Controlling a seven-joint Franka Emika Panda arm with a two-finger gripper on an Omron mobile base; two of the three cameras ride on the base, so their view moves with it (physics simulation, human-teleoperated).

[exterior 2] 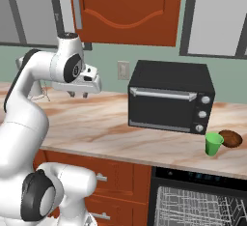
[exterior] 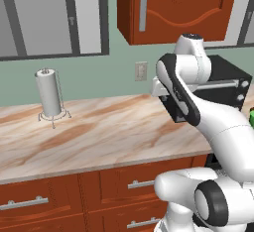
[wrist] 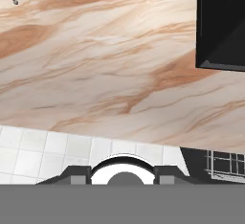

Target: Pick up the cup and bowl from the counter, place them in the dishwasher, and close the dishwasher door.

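Note:
The small green cup (exterior 2: 213, 144) stands upright on the marbled counter (exterior 2: 106, 123), near its front edge and right of the black toaster oven. A brown bowl (exterior 2: 230, 138) sits just behind and to the right of the cup. A green sliver at the right edge of the left base view is the cup (exterior: 252, 117). Below them the dishwasher (exterior 2: 198, 176) is open, with its grey wire rack (exterior 2: 193, 204) showing; the dishwasher door is out of view. My gripper (exterior 2: 79, 94) hangs open and empty above the counter, far left of the cup, pointing down at the bare counter (wrist: 105, 74).
The black toaster oven (exterior 2: 171, 97) stands between my gripper and the cup. A paper towel roll (exterior: 49, 94) on a wire stand is at the back left. Wooden drawers (exterior: 129, 186) with bar handles run under the counter. A wall cabinet (exterior 2: 128, 7) hangs overhead.

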